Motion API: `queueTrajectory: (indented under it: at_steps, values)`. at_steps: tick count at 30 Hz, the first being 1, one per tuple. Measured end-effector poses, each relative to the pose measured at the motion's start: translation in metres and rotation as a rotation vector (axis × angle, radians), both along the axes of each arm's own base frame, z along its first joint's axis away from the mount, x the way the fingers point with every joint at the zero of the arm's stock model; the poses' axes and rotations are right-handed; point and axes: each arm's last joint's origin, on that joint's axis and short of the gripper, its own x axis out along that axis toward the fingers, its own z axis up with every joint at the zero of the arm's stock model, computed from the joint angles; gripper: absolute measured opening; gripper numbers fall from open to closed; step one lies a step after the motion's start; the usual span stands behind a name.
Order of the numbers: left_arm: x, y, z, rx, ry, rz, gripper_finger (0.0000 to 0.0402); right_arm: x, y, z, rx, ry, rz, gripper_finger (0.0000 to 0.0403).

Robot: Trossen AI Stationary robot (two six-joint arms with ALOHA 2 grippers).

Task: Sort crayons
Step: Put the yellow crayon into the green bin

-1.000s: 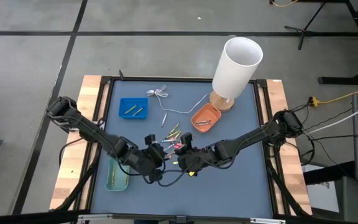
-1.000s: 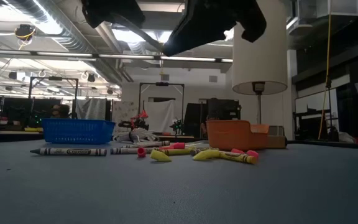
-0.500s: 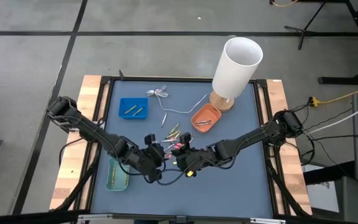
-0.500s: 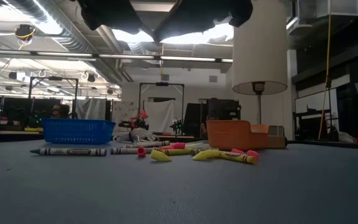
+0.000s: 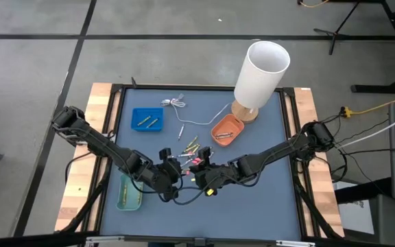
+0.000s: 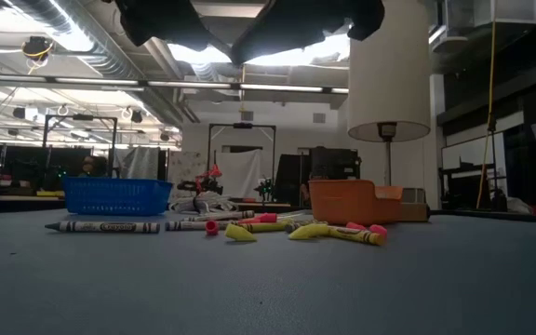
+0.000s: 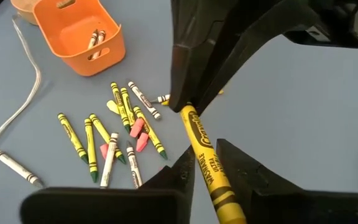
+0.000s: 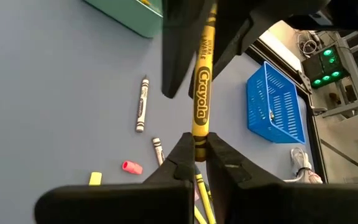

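Observation:
A yellow crayon (image 7: 205,158) is held in the air between my two grippers over the middle of the table. My left gripper (image 5: 178,170) (image 7: 207,163) is shut on one end of it. My right gripper (image 5: 199,171) (image 8: 197,146) is shut on the other end and faces the left one. Several loose crayons (image 7: 117,137) (image 6: 249,226), yellow, pink, green and white, lie flat on the blue mat (image 5: 266,199) below and just beyond the grippers. My left gripper pinches the yellow crayon near its one end (image 7: 219,193) between its two fingers. The crayon runs forward along the fingers, clear of the table. My right gripper pinches the crayon's other end (image 8: 199,132) between its two fingertips. The crayon points straight away from the fingers toward my left gripper, clear of the table.
A blue tray (image 5: 147,119) with two crayons stands at the far left, an orange tray (image 5: 226,130) with crayons next to a white lamp (image 5: 260,75), and a green tray (image 5: 129,194) at the near left. A thin white cable (image 5: 177,104) lies beyond the crayons.
Both grippers have kept about the same height, staying together over the same spot on the table. The loose crayons have kept still.

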Motion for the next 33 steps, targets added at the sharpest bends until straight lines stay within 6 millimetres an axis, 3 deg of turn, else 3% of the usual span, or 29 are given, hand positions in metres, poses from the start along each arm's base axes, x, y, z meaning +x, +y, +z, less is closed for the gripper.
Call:
queueTrajectory:
  at_steps: [6, 15, 26, 33]
  values:
    - [-0.0002, 0.0004, -0.0003, 0.005, 0.003, 0.004, 0.0011, -0.0001, 0.0002, -0.0001, 0.002, 0.002, 0.002, 0.0017]
    - [0.0, -0.0002, -0.0001, -0.004, 0.001, -0.004, 0.0008, 0.0, 0.0007, -0.0002, 0.014, 0.006, 0.019, 0.002]
    - [0.0005, -0.0007, 0.0007, -0.012, -0.005, -0.009, 0.0008, 0.0005, 0.001, -0.0001, 0.034, 0.008, 0.042, 0.0126]
    - [-0.0044, -0.0028, -0.0044, -0.1, 0.111, -0.115, 0.0008, -0.0026, 0.0006, -0.004, 0.022, 0.06, 0.05, 0.0149]
